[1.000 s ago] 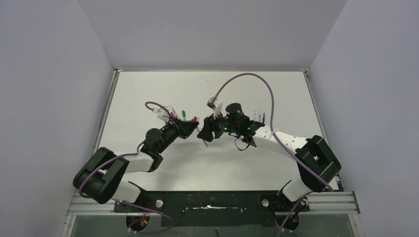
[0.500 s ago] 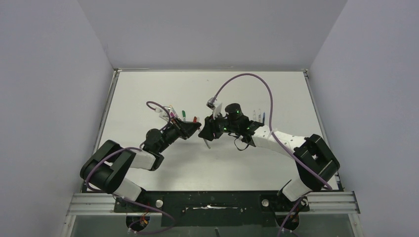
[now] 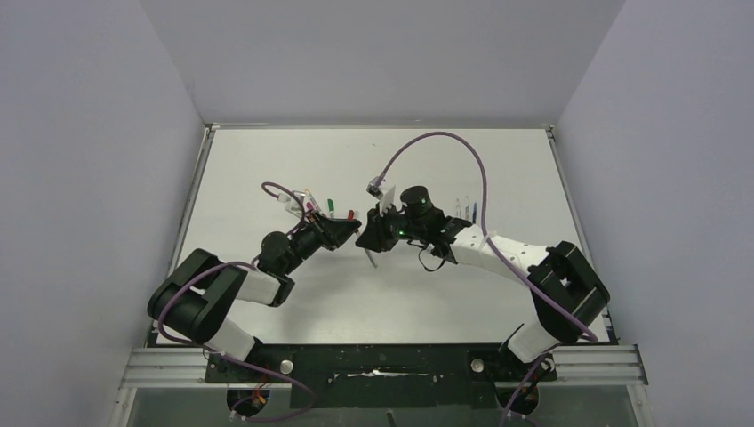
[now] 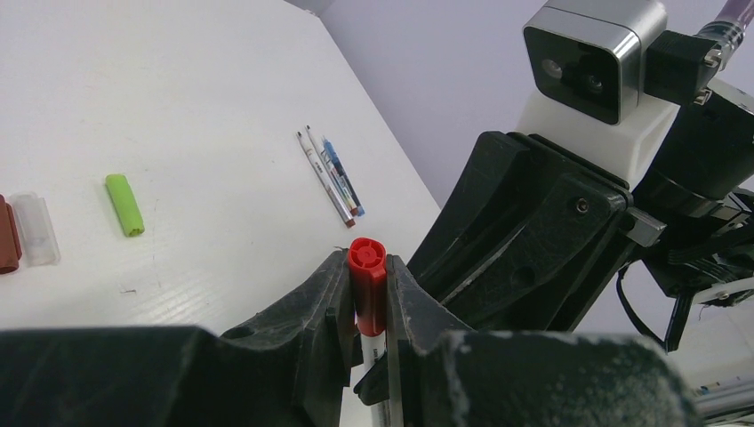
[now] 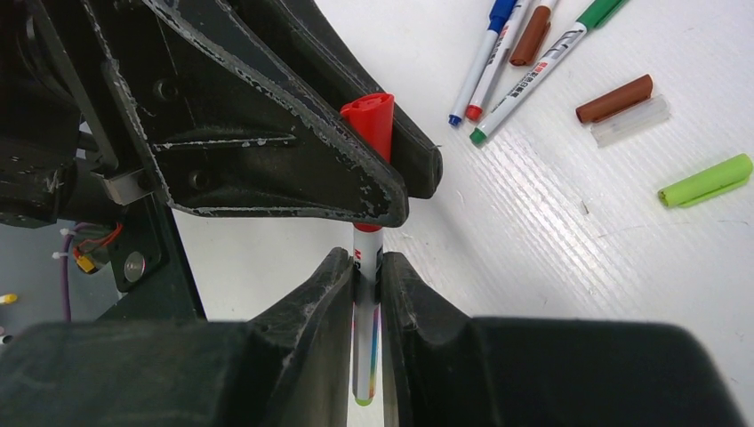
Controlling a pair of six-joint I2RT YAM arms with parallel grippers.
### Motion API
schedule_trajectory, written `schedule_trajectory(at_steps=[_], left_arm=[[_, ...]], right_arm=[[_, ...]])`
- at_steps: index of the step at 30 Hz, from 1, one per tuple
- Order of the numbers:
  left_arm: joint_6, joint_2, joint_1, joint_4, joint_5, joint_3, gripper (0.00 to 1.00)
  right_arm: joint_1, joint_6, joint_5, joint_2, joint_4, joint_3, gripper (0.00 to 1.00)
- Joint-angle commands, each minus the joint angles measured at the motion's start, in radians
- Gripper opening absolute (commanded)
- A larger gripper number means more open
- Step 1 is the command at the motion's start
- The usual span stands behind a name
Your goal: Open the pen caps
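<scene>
One pen is held between both grippers above the middle of the table. My left gripper is shut on its red cap. The white barrel runs down below the cap. My right gripper is shut on that barrel, just under the red cap, which still sits on the pen. From above, the left gripper and the right gripper meet tip to tip. A loose lime cap, a maroon cap and a clear cap lie on the table.
Three thin pens lie together on the white table, also seen from above. The right wrist view shows a green-capped pen, a blue-capped pen, the lime cap and the maroon cap. Grey walls enclose three sides.
Both grippers stay clamped on the same pen. The left arm's elbow has swung inward and the right wrist has shifted slightly left. The cap is still on.
</scene>
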Motion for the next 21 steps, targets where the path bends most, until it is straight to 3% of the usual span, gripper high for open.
schedule_trajectory(at_steps=[1, 8, 21], left_arm=[[0.009, -0.015, 0.02, 0.078, 0.015, 0.009, 0.06], [-0.01, -0.021, 0.045, 0.115, 0.029, -0.007, 0.06], [-0.035, -0.019, 0.064, 0.157, 0.039, -0.021, 0.06]], right_arm=[[0.033, -0.02, 0.008, -0.024, -0.05, 0.086, 0.0], [0.098, 0.034, 0.057, -0.059, -0.082, 0.047, 0.0], [0.183, 0.208, 0.107, -0.308, -0.001, -0.291, 0.0]])
